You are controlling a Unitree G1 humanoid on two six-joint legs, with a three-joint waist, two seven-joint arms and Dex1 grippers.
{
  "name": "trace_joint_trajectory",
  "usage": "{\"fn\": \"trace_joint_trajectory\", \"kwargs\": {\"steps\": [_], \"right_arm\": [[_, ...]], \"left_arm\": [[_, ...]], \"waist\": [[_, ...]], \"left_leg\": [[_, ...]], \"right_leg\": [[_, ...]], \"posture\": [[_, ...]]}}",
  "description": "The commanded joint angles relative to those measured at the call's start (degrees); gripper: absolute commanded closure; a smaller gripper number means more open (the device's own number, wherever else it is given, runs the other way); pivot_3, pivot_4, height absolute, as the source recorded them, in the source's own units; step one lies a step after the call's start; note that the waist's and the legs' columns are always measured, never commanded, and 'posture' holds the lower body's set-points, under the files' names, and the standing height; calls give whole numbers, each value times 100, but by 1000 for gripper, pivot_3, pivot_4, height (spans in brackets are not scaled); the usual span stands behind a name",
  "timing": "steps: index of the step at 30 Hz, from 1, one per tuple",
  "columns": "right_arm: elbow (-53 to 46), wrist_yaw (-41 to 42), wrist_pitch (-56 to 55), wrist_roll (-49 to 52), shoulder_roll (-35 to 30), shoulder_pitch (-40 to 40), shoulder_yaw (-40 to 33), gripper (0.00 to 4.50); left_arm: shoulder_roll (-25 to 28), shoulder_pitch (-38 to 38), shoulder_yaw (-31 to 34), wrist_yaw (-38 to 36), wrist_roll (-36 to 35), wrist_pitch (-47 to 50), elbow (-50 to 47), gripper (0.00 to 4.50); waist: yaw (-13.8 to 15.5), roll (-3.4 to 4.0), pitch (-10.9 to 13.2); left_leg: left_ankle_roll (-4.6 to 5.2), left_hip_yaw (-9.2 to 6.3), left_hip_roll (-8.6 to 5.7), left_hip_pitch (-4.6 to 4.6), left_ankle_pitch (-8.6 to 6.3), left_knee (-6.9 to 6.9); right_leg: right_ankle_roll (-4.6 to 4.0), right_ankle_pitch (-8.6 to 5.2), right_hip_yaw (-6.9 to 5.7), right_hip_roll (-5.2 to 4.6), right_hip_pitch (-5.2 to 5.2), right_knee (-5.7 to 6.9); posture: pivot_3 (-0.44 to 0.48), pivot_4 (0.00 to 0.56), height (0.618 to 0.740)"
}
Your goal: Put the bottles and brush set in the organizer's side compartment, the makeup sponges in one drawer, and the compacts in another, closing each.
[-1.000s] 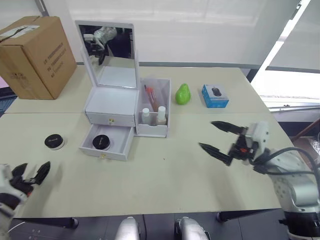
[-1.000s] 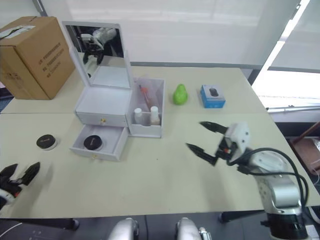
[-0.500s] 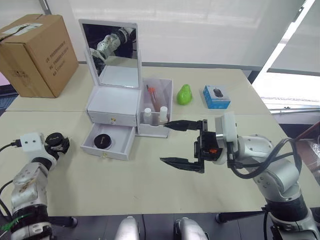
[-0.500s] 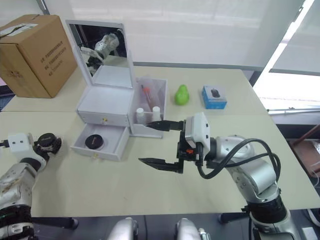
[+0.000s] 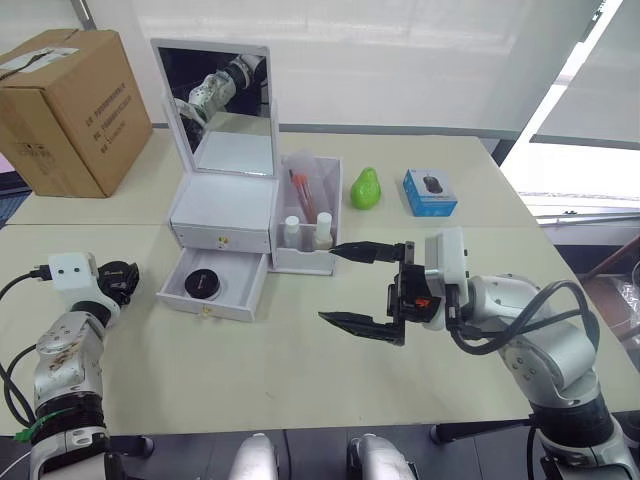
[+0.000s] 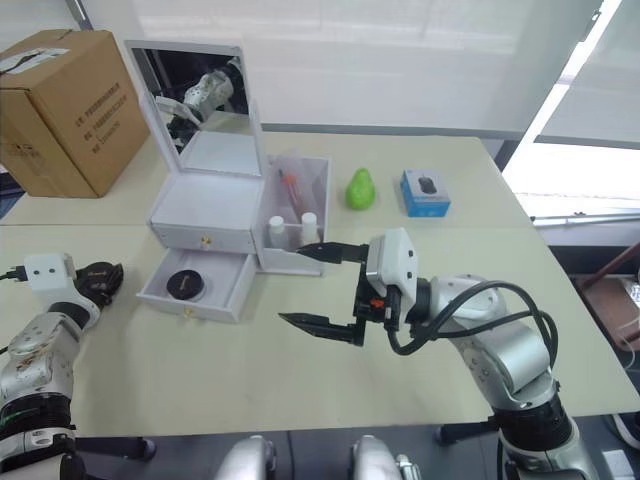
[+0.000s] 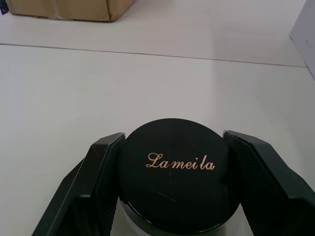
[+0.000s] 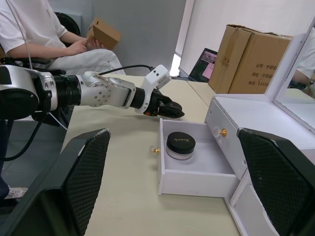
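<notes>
I see my left gripper (image 7: 172, 189) low on the beige tabletop (image 5: 300, 370) at the left, its jaws closed against both sides of a round black compact (image 7: 176, 172) with gold lettering. My right gripper (image 5: 352, 285) hangs over the middle of the tabletop, jaws spread wide and holding nothing. Between them stands the white mirrored organizer (image 5: 225, 205); its lower drawer (image 5: 215, 287) is pulled open with a second black compact (image 5: 204, 284) inside. Two small white bottles (image 5: 307, 232) stand in the white side compartment (image 5: 310, 215).
</notes>
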Motion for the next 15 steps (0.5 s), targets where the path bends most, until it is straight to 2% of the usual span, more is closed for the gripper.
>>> {"fn": "trace_joint_trajectory", "kwargs": {"steps": [1,4,7,9,12,13,15], "right_arm": [[-170,-61,-31,-41,6,18,-38,0],[-176,-98,-12,-59,5,42,-42,0],[-139,-112,-8,-122,-16,87,-26,0],[-108,-116,-20,-162,-6,104,3,0],[-79,-112,-36,-222,28,117,41,0],[-71,-114,-41,-241,38,119,53,0],[-67,-126,-44,-268,55,123,69,0]], "left_arm": [[158,184,353,-184,-232,-372,-785,1578],[249,479,589,-751,-714,-425,-1504,1578],[610,1165,473,-2045,-1449,100,-2509,1578],[861,1371,262,-2592,-1792,509,-2863,1578],[1091,1319,-197,-3004,-1920,920,-3162,1578],[1140,1271,-409,-3103,-1822,956,-3213,1578],[1151,1115,-825,-3225,-1562,896,-3194,1578]], "waist": [[-13,1,0],[-22,4,3],[-32,16,8],[-12,27,13],[35,37,19],[42,36,19],[52,37,19]], "left_leg": [[0,0,0,0,0,0],[0,1,3,0,0,-1],[0,5,5,0,0,-2],[-1,10,5,6,0,-1],[-2,25,5,4,-1,-2],[-2,27,5,3,-1,-2],[-2,27,4,3,-1,0]], "right_leg": [[0,0,0,0,0,0],[-3,0,0,1,-2,0],[-15,-7,1,1,-5,0],[-37,-21,5,-2,0,-1],[-27,-27,-1,-15,-19,-2],[8,-47,-2,-15,-20,-4],[10,-48,-1,-15,-16,-3]], "posture": [[0,150,722],[0,150,722],[0,150,722],[0,150,722],[0,150,722],[0,150,722],[0,150,722]]}}
